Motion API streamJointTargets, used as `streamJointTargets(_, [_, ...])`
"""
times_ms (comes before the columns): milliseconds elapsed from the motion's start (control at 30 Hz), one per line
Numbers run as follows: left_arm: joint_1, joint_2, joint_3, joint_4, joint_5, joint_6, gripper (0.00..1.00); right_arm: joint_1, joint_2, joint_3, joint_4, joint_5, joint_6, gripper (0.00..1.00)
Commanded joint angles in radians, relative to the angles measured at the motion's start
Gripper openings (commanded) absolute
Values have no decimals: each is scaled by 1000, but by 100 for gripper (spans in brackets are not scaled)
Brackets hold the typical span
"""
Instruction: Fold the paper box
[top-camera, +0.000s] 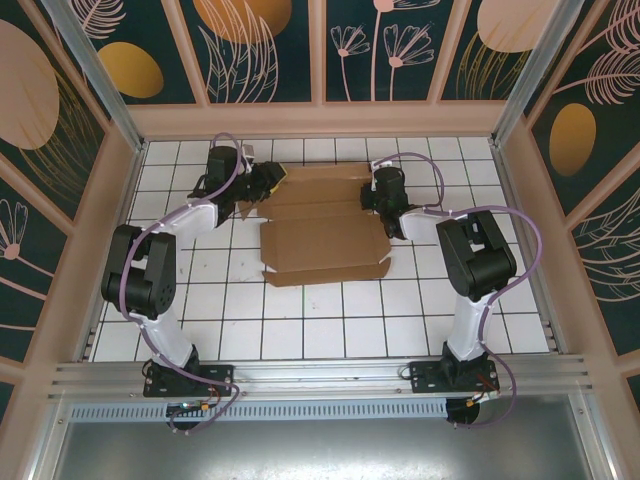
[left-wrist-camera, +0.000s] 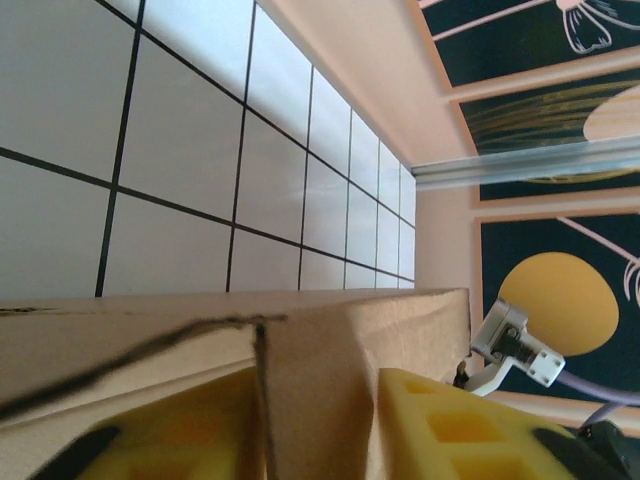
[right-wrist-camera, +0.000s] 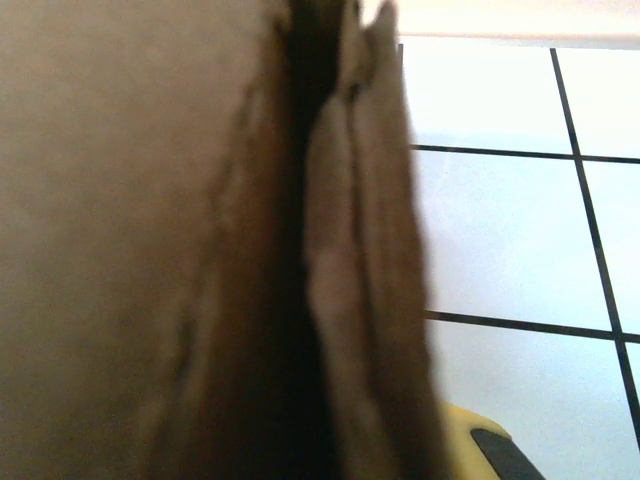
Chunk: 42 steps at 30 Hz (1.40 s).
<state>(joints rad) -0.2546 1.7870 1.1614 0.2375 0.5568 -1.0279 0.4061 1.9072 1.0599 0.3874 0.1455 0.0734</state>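
Closest up, two chunky yellow finger pads (left-wrist-camera: 470, 430) of the left claw (top-camera: 262, 182), one on each side of a standing flap of the plain brown cardboard paper box (top-camera: 325, 245). Hard to tell if squeezing tight or just hugging the flap.

Over at the right claw (top-camera: 373, 197): squeezed together, and by the look of it clamped on a folded-up edge at the right side of the paper box. Up close, brown layers pressed side by side, with a bit of yellow pad (right-wrist-camera: 480, 445) peeking out next to them.

Lies on the white tiled table (top-camera: 300, 330), out in the middle and toward the far wall, right between the two claws.

Not very far along, going by the shape.

Done so far: small side flaps at the far left and far right lifted up off the tiles.

Lying flat: the big near panel with its little corner tabs, and the wide middle part behind it.

Left to do, most likely: stand all the walls up, tuck the tabs in, then fold the top over and close it. No real box shape yet.
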Motion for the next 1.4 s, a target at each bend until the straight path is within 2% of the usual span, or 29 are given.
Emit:
streamJointTargets(0, [-2,-16,59,-84,-51,101,42,15,29,35,-111,8,84,11])
streamJointTargets(100, [3,-99,41,-160,-142,154,49,4,45,72,-164,23,115,11])
streamJointTargets(233, [10,-234,-38,-166,-236,207,51,-13,62,107,-215,7,167,11])
streamJointTargets(367, [-8,-313,-107,-168,-270,260,46,-15,75,125,-228,-15,177,11])
streamJointTargets(500, [-56,-333,-175,-174,-298,282,36,-15,89,149,-250,-27,189,10])
streamJointTargets(600, [-113,-321,-183,-181,-345,307,30,-14,91,160,-260,-39,196,10])
streamJointTargets(733, [-140,-292,-232,-141,-375,263,19,-12,87,172,-272,-46,194,10])
streamJointTargets(967, [-150,-206,-252,-30,-325,181,0,-6,100,186,-275,-54,177,10])
streamJointTargets(1200, [-138,-159,-244,3,-376,130,0,-4,98,184,-269,-64,168,10])
streamJointTargets(1367, [-48,-88,-257,59,-339,61,0,-6,109,183,-268,-59,142,10])
